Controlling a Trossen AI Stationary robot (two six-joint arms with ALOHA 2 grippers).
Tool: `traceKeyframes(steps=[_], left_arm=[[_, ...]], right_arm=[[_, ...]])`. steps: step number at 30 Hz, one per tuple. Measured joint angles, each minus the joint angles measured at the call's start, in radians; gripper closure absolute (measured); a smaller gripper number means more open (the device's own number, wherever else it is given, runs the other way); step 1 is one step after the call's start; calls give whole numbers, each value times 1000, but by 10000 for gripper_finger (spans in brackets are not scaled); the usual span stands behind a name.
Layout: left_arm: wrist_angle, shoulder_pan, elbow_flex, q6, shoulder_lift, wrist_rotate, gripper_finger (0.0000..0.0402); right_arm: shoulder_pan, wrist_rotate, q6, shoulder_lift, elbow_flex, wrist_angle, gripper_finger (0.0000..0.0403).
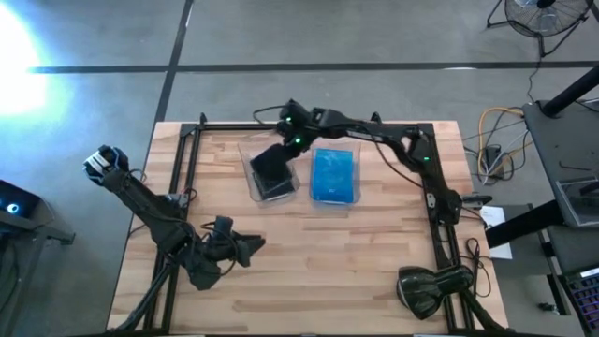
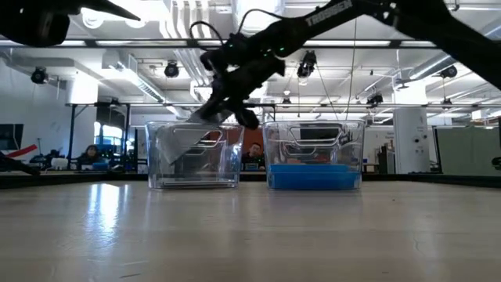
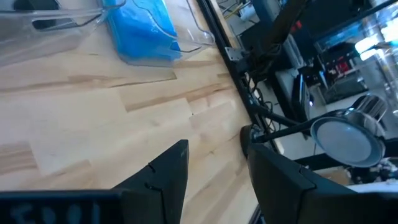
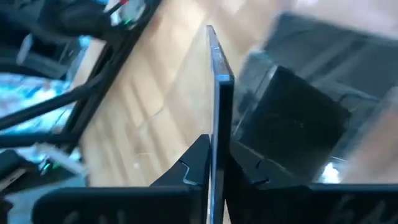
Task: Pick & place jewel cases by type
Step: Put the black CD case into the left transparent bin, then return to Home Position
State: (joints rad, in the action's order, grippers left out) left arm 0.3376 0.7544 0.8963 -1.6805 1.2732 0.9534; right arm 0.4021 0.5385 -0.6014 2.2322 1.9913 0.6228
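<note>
- Right end effector (image 4: 214, 163) fills our wrist view, its fingers pinching a thin dark case (image 4: 216, 81) by one edge, so the case stands on edge with its long side running straight away from the fingers.
- We see the same from above: right end effector (image 1: 288, 140) hangs over the left bin (image 1: 251, 178), at its far side, and that bin holds dark cases (image 1: 273, 171).
- We read the level view (image 2: 205, 113) as the held case tilted, lower edge dipping past the bin's rim (image 2: 192, 124); whether it touches the wall we can't tell.
- So the move we'd guess turns on one thing: the pile lies down and a little toward us from the grip, and the case must lay over flat to join it.
- Blue cases (image 1: 333, 175) sit stacked in the right bin (image 1: 357, 150), just beside the left one; the near walls of the two leave only a narrow gap.
- Room is tight sideways, open upward; the far frame rail (image 1: 309, 124) is close behind the wrist.
- Left end effector (image 1: 245, 247) waits over the left part of the tabletop (image 1: 309, 271), well apart from both bins, fingers (image 3: 166, 171) spread and holding nothing.
- Right arm is plainly the nearer one for this drop.
</note>
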Motion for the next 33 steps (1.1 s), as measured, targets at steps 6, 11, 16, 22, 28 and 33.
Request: traceKeyframes(steps=[6, 11, 16, 22, 28, 33], left_arm=[[-15, 0, 0, -4, 0, 32, 255], [-14, 0, 0, -6, 0, 33, 255], [2, 0, 0, 3, 0, 36, 255], [40, -2, -1, 3, 0, 43, 255], [29, -39, -2, 152, -29, 0, 255], [-207, -185, -88, 491, -115, -266, 255]], right_arm=[[-3, 93, 25, 159, 237, 152, 344], [-2, -34, 204, 212, 365, 420, 298], [-6, -354, 368, 162, 353, 567, 246], [-60, -696, 568, 22, 354, 553, 206], [-81, -208, 678, -120, 330, 509, 210], [-99, -195, 641, -288, 182, 470, 230]])
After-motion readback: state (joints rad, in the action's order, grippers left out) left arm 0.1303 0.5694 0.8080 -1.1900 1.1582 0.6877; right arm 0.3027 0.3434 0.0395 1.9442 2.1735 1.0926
